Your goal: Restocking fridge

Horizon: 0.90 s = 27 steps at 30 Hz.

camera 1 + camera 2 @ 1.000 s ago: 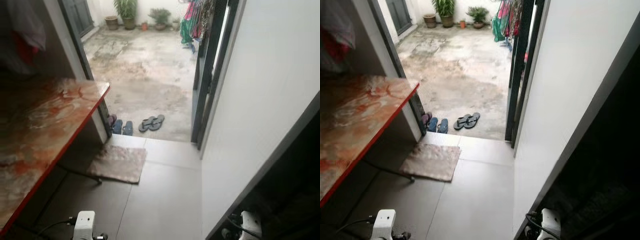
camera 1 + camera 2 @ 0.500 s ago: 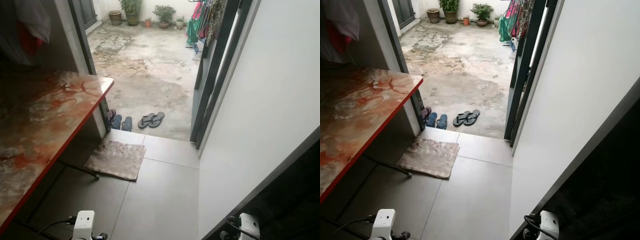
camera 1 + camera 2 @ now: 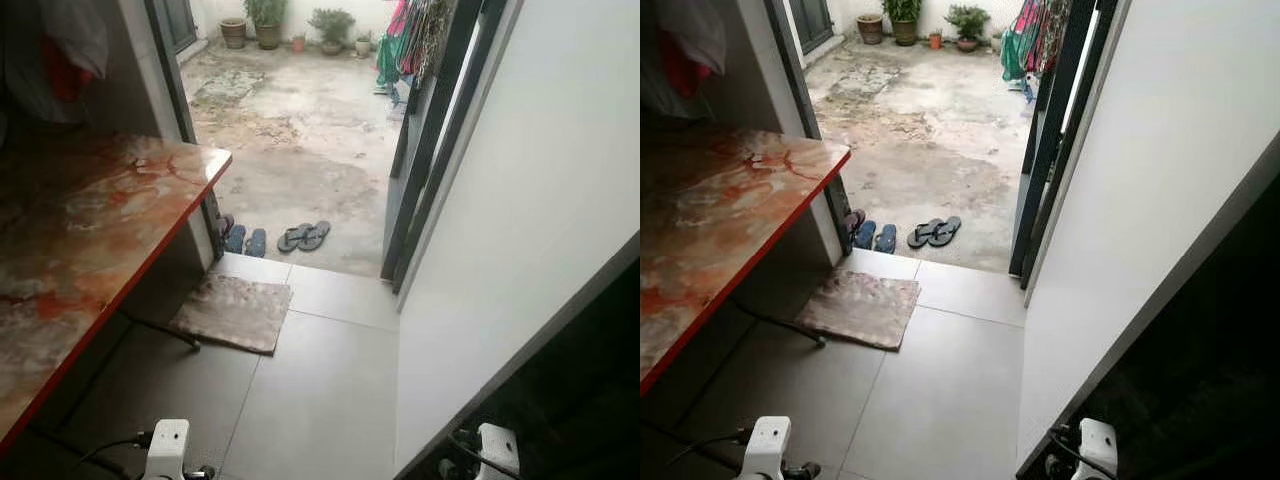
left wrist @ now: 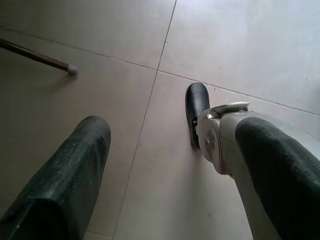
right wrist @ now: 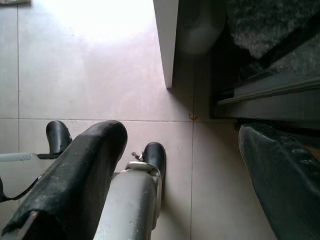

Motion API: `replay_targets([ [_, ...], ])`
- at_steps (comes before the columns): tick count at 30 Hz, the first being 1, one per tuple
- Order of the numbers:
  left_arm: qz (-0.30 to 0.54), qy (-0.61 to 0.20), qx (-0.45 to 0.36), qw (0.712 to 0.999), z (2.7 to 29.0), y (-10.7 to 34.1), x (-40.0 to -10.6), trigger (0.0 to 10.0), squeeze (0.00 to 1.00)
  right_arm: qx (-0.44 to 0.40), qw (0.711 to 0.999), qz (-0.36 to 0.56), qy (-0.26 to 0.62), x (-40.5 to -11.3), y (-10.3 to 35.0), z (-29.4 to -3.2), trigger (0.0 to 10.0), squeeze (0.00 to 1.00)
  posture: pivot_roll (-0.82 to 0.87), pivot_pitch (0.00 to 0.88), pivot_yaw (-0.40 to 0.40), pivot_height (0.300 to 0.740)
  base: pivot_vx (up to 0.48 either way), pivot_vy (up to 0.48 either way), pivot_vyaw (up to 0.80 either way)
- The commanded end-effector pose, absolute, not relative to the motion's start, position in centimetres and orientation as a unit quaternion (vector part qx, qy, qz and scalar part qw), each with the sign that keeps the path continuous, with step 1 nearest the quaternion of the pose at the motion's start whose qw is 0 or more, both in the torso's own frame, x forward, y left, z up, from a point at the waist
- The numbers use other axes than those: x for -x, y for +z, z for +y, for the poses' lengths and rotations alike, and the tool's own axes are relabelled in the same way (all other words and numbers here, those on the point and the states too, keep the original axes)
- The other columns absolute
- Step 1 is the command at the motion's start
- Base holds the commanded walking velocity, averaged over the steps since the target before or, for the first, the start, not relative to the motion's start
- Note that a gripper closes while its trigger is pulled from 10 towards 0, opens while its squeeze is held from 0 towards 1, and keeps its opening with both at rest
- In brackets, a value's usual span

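Note:
No food items are in view. A tall white panel (image 3: 520, 190) with a dark edge rises on my right, with a dark space (image 3: 1200, 360) behind it; whether it belongs to the fridge I cannot tell. Both arms hang low at my sides, the left wrist (image 3: 167, 450) and the right wrist (image 3: 497, 450) at the bottom of the eye views. My left gripper (image 4: 170, 130) is open over grey floor tiles, holding nothing. My right gripper (image 5: 182, 132) is open too, beside the panel's bottom edge (image 5: 166, 45).
An orange-red marble table (image 3: 90, 230) juts out on the left. A doormat (image 3: 232, 312) lies at the open doorway, sandals (image 3: 303, 236) just outside. A dark door frame (image 3: 425, 150) stands by the panel. The grey tiled floor (image 3: 320, 400) stretches ahead; a thin rod (image 4: 35, 56) crosses it.
The whole picture has shifted a little, so the camera has moved. Both arms hang as before.

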<state>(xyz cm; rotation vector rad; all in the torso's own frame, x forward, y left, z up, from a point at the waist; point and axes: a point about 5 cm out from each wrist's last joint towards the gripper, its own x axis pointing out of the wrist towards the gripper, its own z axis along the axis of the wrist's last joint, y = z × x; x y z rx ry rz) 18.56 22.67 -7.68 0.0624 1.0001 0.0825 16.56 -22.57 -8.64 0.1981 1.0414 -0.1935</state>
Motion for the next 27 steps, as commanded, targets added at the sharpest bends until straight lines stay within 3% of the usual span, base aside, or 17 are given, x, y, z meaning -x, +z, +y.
replay_targets([
  [1, 0.487, 0.035, -0.038, 0.872, 22.88, -7.79, -18.26, 10.0, 0.0, -0.099, 0.857, 0.496, -0.099, -16.53, -8.6, -22.77, 10.0, 0.0, 0.03, 0.0, -0.026, 0.74, -0.281, 0.0, 0.0],
  [13, 0.49, 0.035, -0.044, 0.87, 22.95, -7.79, -18.24, 10.0, 0.0, -0.088, 0.86, 0.494, -0.09, -16.64, -8.53, -22.84, 10.0, 0.0, 0.03, 0.0, -0.027, 0.74, -0.095, 0.0, 0.0],
  [27, 0.492, 0.034, -0.046, 0.869, 22.98, -7.82, -18.15, 10.0, 0.0, -0.084, 0.861, 0.494, -0.082, -16.61, -8.54, -22.77, 10.0, 0.0, 0.04, 0.0, -0.027, 0.74, 0.0, 0.0, 0.77],
])
